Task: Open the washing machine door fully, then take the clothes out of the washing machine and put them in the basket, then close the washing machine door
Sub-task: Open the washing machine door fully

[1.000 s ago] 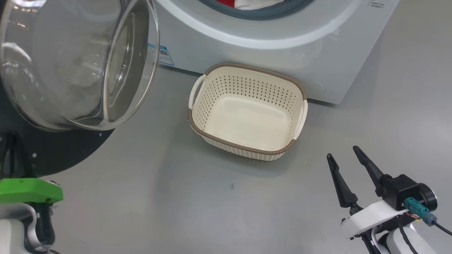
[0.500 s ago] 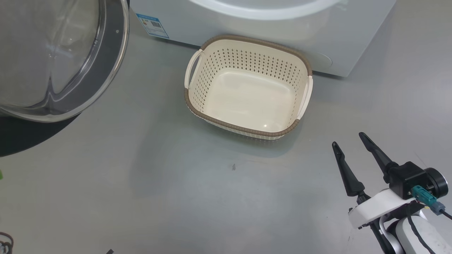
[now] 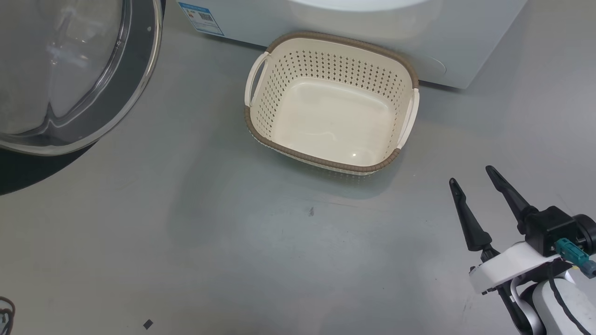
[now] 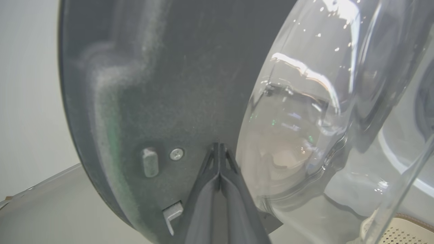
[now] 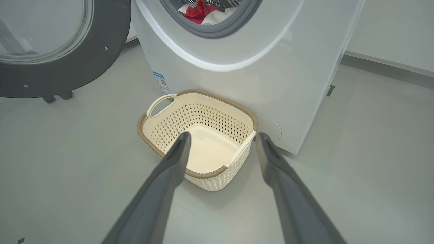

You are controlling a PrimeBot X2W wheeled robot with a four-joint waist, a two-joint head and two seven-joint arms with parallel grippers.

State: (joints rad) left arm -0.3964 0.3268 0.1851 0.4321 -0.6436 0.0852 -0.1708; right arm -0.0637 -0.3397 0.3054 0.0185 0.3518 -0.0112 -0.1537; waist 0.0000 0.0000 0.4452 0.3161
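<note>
Door (image 3: 135, 70) looks wide open, my left fingers (image 4: 218, 159) pressed together at its dark frame. My right fingers (image 3: 461, 202) are spread, the empty basket (image 5: 217, 98) just ahead. The clothes (image 5: 198, 10) lie beyond in the washing machine (image 5: 288, 67). I have unloading and closing left.

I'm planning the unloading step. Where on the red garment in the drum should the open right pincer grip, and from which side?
Probably a bunched fold of the red garment, heaped just behind the grey rubber ring. Bring the right pincer straight in from the front, through the opening: the washing machine door stands swung aside.
</note>
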